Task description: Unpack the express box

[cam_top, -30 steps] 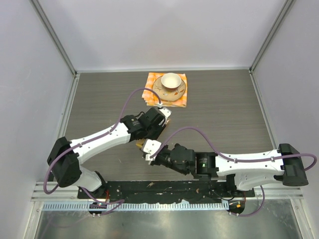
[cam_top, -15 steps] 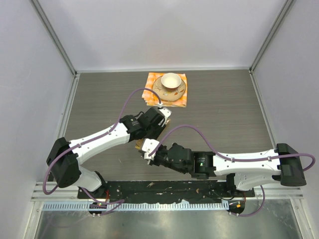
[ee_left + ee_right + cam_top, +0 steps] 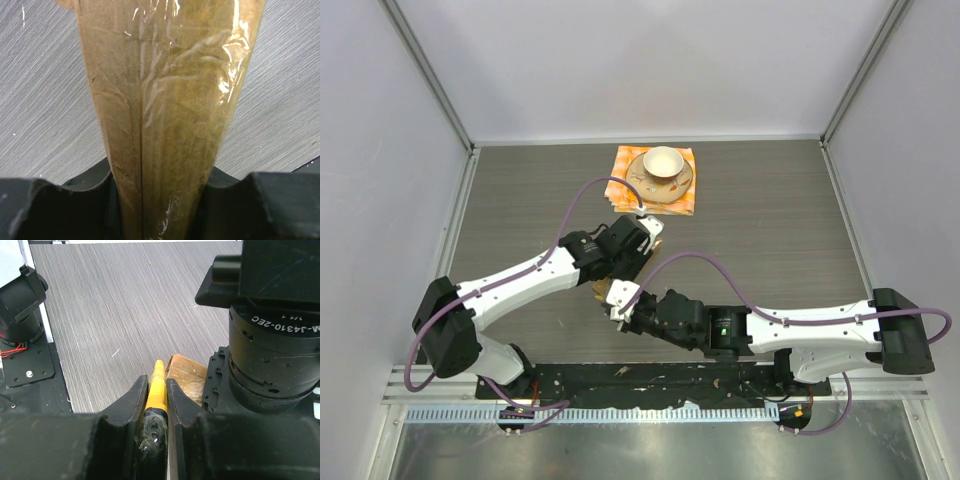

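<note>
- The left gripper is partly open and grips the taped express box by its end.
- The right gripper is almost closed on a yellow tool.
- The tool's tip is just beside the box corner, over the table.

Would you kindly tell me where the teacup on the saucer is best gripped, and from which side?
Pinch the cup across its rim wall, coming straight down from above. It stands upright on the saucer with its mouth open upward, and no handle shows in the top view.
</note>
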### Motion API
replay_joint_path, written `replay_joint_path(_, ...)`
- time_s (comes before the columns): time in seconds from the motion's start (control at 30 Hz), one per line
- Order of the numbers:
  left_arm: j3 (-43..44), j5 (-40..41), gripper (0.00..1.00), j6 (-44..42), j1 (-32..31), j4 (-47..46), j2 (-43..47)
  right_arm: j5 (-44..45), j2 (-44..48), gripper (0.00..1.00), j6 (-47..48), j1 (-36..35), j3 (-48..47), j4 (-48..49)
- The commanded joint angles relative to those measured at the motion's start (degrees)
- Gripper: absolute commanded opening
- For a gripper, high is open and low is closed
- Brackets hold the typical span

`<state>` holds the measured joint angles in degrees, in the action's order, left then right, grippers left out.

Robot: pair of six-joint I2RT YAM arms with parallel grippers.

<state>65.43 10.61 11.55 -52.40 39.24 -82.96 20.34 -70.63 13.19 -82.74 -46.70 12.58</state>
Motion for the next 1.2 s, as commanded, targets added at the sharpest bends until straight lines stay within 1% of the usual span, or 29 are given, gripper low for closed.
replay_joint_path(0.0, 0.3, -0.8, 0.00, -0.4, -0.2, -2.6, 2.6, 1.7, 2.0, 0.01, 0.2, 0.2, 0.3, 5.4)
replay_joint_path(0.27, 0.3, -1.0, 0.00, -0.5, -0.2, -2.7, 2.8, 1.2, 1.3, 0.01, 0.5, 1.2, -0.1, 7.1)
replay_joint_path(0.77, -0.2, -1.2, 0.00, -0.7, -0.2, -2.8, 3.8, -0.8, -0.4, 0.01, -2.4, 2.2, 0.9, 7.5)
replay_joint_path(1.17, -0.6, -1.3, 0.00, -0.7, -0.2, -3.0, 3.9, -2.3, 0.5, 0.01, -2.9, 2.1, -0.6, 7.0)
